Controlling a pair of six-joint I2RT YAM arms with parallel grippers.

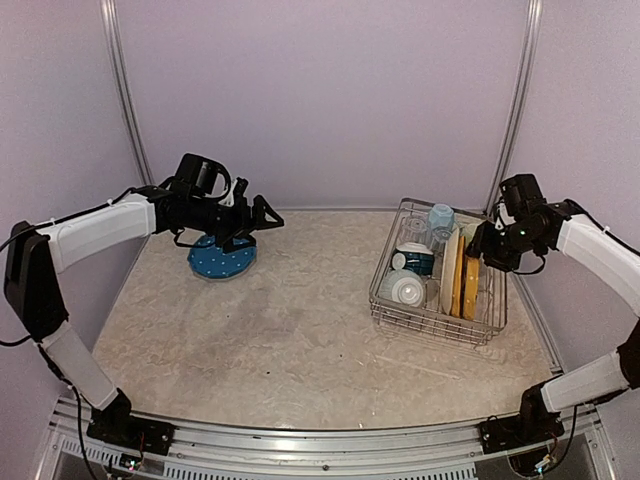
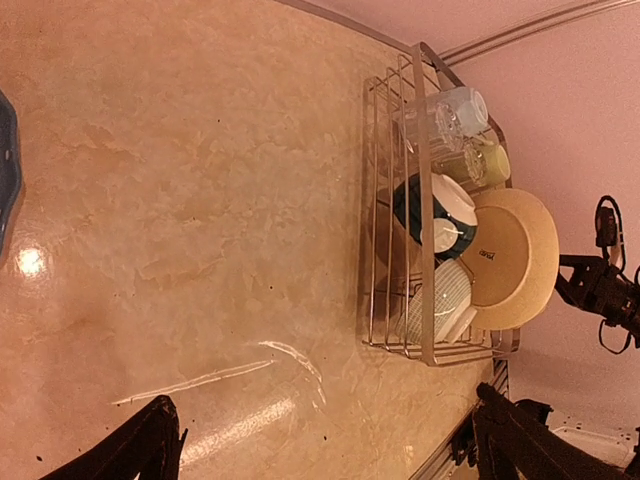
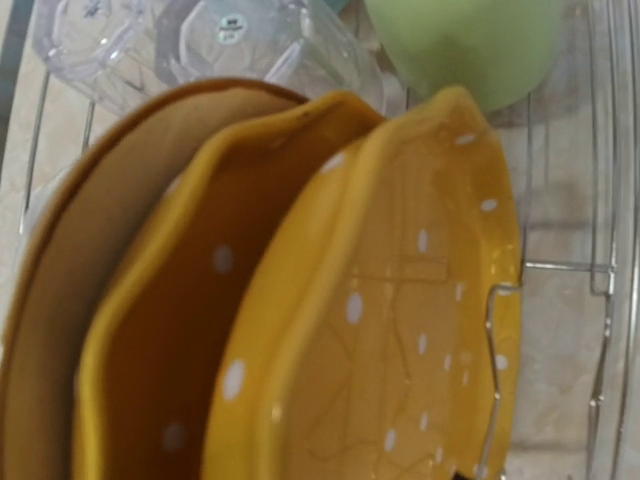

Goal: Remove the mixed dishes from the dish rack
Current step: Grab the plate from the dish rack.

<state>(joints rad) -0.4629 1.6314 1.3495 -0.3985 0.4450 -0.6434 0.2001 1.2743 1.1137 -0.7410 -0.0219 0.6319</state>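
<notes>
The silver wire dish rack [image 1: 432, 324] stands at the right of the table. It holds upright cream and yellow-orange plates [image 1: 460, 276], teal-and-white bowls [image 1: 410, 275], a clear glass tumbler [image 1: 416, 230] and a light blue mug [image 1: 441, 215]. A blue plate [image 1: 221, 261] lies flat at the far left. My left gripper [image 1: 264, 215] is open and empty, just above and right of the blue plate. My right gripper [image 1: 482, 250] hovers over the plates at the rack's right side. The right wrist view shows the yellow plates [image 3: 400, 330], the cream plate [image 3: 60, 300], the tumbler [image 3: 250, 40] and a pale green mug [image 3: 470, 40] close up, but not the fingers.
In the left wrist view the rack [image 2: 425, 200] lies across the marbled tabletop [image 2: 200, 200], and the blue plate's edge [image 2: 6, 170] is at the left. Pale walls close in the back and both sides. The metal rail [image 1: 320, 440] runs along the near edge.
</notes>
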